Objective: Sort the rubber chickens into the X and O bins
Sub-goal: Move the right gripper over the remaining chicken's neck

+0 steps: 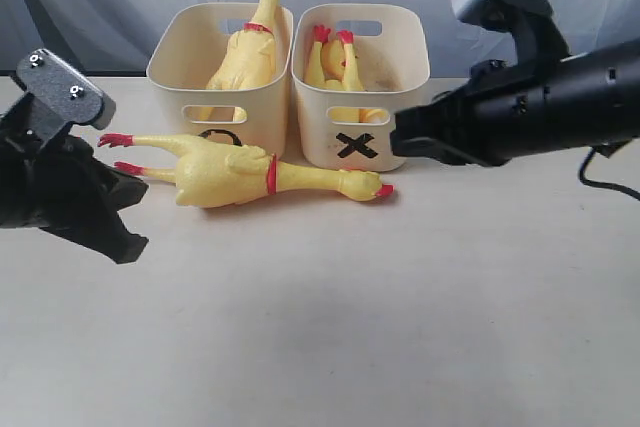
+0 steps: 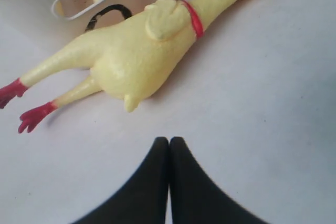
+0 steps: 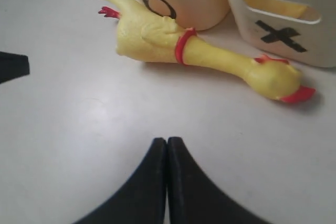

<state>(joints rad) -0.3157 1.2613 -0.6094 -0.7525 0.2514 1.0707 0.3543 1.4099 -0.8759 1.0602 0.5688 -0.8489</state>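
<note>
Left gripper (image 2: pixel 169 140) and right gripper (image 3: pixel 167 140) hang clenched and empty above the table (image 1: pixel 400 327). The loose chicken (image 1: pixel 240 175) lies just before the bins, unsorted. Behind it, the O bin (image 1: pixel 168 65) holds a tall chicken (image 1: pixel 247 55) and the X bin (image 1: pixel 405 97) a small chicken (image 1: pixel 335 62). Two look sorted, one remains.

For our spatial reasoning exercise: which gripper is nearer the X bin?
Right. The right gripper is close in front of the X bin; the left gripper is off to the left of the O bin.
</note>
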